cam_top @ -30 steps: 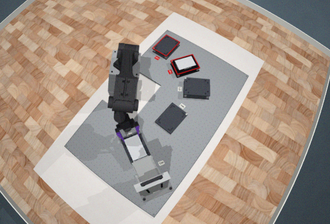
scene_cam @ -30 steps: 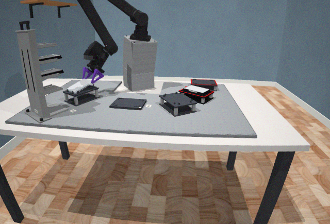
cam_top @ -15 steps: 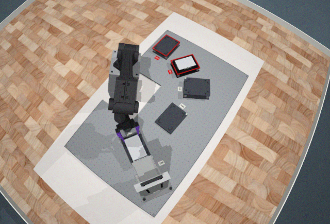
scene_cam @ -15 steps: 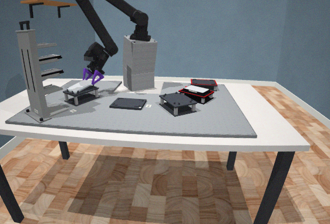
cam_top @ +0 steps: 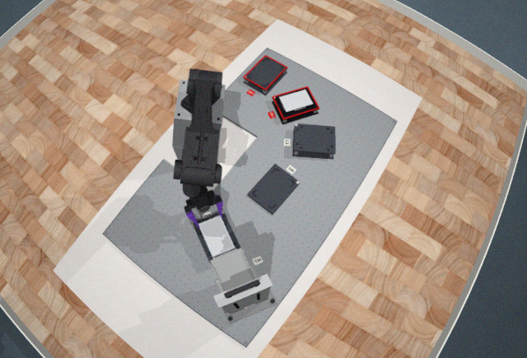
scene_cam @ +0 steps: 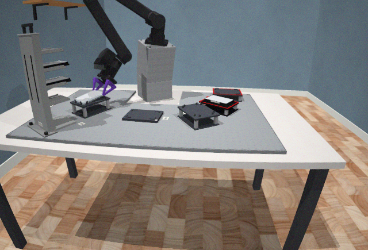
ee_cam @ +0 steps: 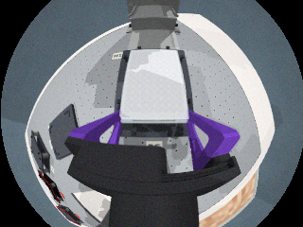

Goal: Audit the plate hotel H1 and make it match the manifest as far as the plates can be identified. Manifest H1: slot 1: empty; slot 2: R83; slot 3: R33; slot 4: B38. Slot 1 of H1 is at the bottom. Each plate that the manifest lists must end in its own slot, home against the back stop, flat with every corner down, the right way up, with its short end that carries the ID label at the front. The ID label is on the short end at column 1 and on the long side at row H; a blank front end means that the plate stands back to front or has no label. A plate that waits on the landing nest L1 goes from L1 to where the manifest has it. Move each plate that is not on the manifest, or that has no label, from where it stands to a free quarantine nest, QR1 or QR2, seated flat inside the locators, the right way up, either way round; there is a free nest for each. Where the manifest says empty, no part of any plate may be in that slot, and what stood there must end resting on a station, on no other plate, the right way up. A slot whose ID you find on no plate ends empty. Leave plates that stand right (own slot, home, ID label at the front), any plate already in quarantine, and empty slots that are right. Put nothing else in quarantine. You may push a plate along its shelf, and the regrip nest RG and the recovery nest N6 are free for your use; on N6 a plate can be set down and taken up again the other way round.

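A white plate (cam_top: 216,235) (scene_cam: 88,96) (ee_cam: 153,85) lies over the regrip nest RG (cam_top: 230,235) (scene_cam: 98,102) (ee_cam: 186,80). Its end nearest the arm looks slightly raised. My gripper (cam_top: 208,219) (scene_cam: 99,91) (ee_cam: 154,116) is shut on that end, one purple finger at each long side. No ID label can be read. The hotel H1 (cam_top: 221,299) (scene_cam: 42,92) (ee_cam: 153,9) stands beyond RG. A dark-edged plate (scene_cam: 56,64) shows in slot 3 and another dark-edged plate (scene_cam: 58,80) in slot 2. Slots 4 and 1 look empty. Their labels cannot be read.
A white-topped black plate (cam_top: 296,100) (scene_cam: 219,100) sits in the nearer red-edged quarantine nest. The farther quarantine nest (cam_top: 265,72) (scene_cam: 227,92) is empty. The landing nest L1 (cam_top: 314,139) (scene_cam: 198,111) and the low recovery nest N6 (cam_top: 273,188) (scene_cam: 142,115) (ee_cam: 63,131) are empty.
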`<state>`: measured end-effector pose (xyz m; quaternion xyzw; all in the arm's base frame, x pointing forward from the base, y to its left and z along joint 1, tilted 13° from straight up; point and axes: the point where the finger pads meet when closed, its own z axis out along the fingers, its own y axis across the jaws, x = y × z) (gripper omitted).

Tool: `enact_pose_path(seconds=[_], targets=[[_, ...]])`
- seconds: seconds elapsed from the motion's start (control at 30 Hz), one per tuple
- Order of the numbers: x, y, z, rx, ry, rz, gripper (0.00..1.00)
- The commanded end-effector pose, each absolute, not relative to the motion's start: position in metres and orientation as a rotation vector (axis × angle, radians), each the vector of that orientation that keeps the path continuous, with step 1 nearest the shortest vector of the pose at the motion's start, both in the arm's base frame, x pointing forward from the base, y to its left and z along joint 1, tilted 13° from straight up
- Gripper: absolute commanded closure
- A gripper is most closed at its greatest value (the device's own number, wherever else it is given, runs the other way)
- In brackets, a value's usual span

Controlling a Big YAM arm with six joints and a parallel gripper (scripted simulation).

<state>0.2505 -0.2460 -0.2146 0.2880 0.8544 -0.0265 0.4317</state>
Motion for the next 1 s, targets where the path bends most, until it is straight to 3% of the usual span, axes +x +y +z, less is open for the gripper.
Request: enact_pose_path(seconds=[0.0, 0.9, 0.93, 0.97], targets=[[0.257, -0.25, -0.214, 0.706, 2.109, -0.074, 0.14], [0.258, -0.245, -0.228, 0.712, 2.126, -0.059, 0.14], [0.255, -0.246, -0.223, 0.711, 2.121, -0.07, 0.07], [0.255, -0.246, -0.223, 0.711, 2.121, -0.07, 0.07]])
